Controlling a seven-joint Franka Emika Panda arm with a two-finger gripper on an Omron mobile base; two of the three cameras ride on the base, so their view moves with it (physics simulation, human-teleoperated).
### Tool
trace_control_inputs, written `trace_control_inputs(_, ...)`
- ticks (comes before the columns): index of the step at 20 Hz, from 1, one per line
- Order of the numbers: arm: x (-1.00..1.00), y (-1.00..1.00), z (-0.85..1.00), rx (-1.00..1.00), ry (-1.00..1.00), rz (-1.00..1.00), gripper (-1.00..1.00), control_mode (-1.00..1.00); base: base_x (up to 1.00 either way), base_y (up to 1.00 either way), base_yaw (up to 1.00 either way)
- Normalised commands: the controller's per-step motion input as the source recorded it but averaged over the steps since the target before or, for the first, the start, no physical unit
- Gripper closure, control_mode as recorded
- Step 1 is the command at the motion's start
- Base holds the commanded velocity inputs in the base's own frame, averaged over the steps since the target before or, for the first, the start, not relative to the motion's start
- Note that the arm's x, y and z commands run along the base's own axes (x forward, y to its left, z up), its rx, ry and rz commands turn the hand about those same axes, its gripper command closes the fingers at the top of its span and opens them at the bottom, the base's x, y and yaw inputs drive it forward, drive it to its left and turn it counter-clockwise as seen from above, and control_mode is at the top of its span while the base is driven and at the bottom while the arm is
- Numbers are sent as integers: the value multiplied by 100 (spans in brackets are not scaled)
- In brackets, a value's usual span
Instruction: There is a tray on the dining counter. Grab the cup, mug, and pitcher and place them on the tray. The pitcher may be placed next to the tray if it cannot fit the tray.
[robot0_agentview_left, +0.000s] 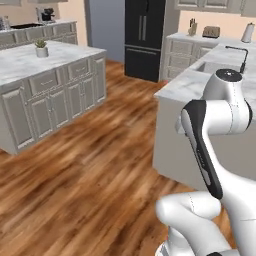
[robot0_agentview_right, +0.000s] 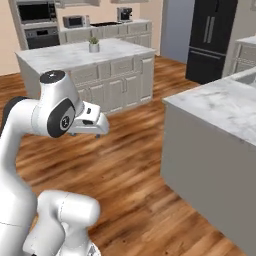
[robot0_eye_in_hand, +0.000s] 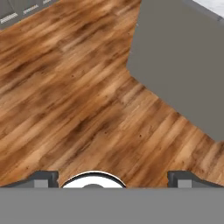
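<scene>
The dining counter (robot0_agentview_left: 190, 85), white marble with an inset sink (robot0_agentview_left: 216, 65) and a black faucet (robot0_agentview_left: 243, 56), stands ahead to the right; its near corner (robot0_agentview_right: 220, 105) is bare. The tray, cup, mug and pitcher are out of view. My arm is folded close over the base, with the hand (robot0_agentview_right: 90, 121) well short of the counter. My gripper (robot0_eye_in_hand: 113, 178) points down at the wooden floor, its fingertips (robot0_eye_in_hand: 43, 177) wide apart, open and holding nothing. The counter's grey side wall (robot0_eye_in_hand: 183, 65) lies at the upper right of the hand view.
A marble island (robot0_agentview_left: 30, 62) with a small potted plant (robot0_agentview_left: 42, 48) stands to the left, across open wooden floor (robot0_agentview_left: 100, 165). A black fridge (robot0_agentview_left: 145, 37) is at the back. A toaster (robot0_agentview_left: 211, 31) sits on the back counter.
</scene>
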Motion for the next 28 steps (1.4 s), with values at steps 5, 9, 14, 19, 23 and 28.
trace_control_inputs(5,0,0,0,0,0,0,-100,100,59,100,-39)
trace_control_inputs(9,0,0,0,0,0,0,-100,100,59,100,-39)
trace_control_inputs(14,0,0,0,0,0,0,-100,100,59,100,-39)
trace_control_inputs(19,0,0,0,0,0,0,-100,100,62,100,-38)
trace_control_inputs(23,0,0,0,0,0,0,-100,100,62,100,-38)
trace_control_inputs(28,0,0,0,0,0,0,-100,100,62,100,-38)
